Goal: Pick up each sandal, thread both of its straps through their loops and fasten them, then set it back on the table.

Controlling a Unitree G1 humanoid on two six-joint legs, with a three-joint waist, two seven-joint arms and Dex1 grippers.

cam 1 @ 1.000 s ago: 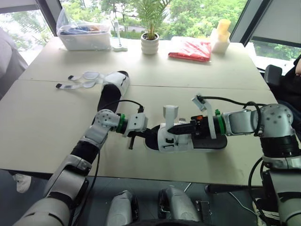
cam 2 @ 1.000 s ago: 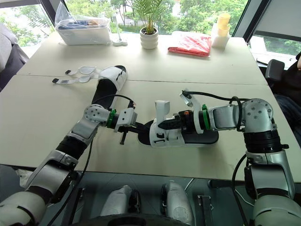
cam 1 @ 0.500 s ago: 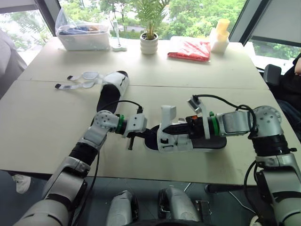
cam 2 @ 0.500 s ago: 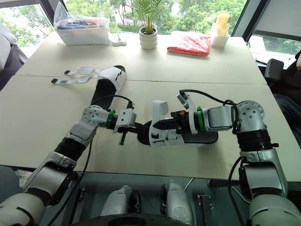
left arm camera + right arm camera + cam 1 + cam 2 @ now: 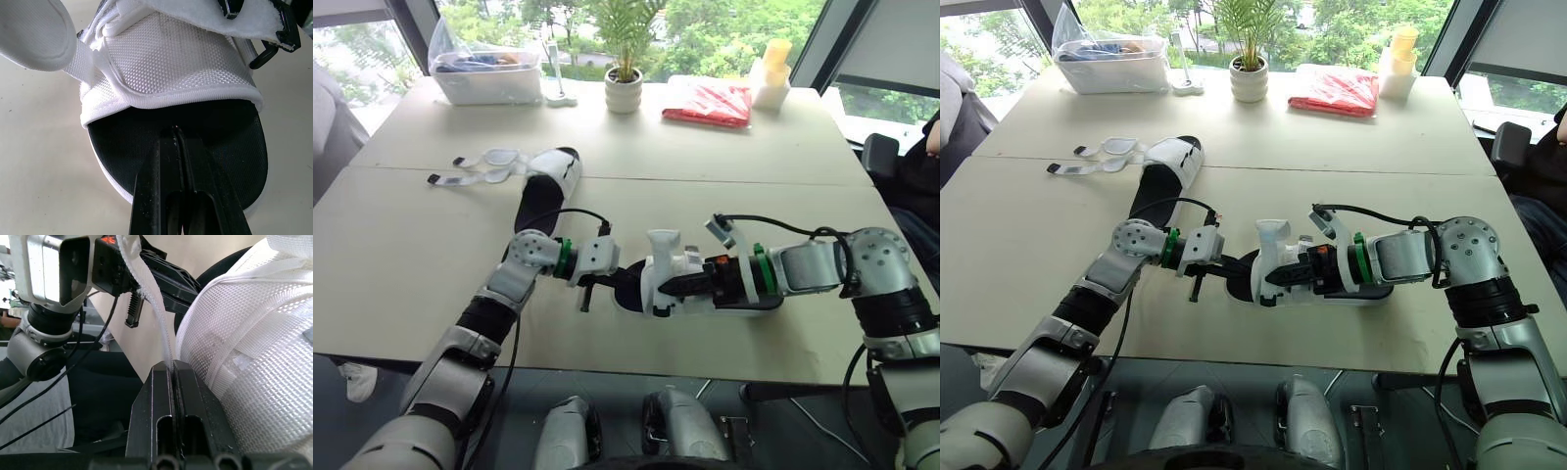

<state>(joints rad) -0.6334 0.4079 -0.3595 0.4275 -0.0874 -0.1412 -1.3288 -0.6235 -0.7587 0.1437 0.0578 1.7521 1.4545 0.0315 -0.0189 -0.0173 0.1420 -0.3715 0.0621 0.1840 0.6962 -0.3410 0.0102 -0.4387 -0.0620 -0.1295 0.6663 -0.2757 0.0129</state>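
Strap (image 5: 662,241) lower now; right fingers (image 5: 160,406) pinching.

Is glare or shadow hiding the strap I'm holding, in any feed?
Left eye view: windows glare behind, but the table is evenly lit, soft shadow under the sandal. Right wrist view: the white strap shows against the pale table where the right gripper pinches it. Left wrist view: the left gripper is black on the black footbed, low contrast.

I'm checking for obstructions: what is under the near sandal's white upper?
The black footbed runs in under the upper, with the left gripper shut over it at its open end. Further in is covered by the upper.
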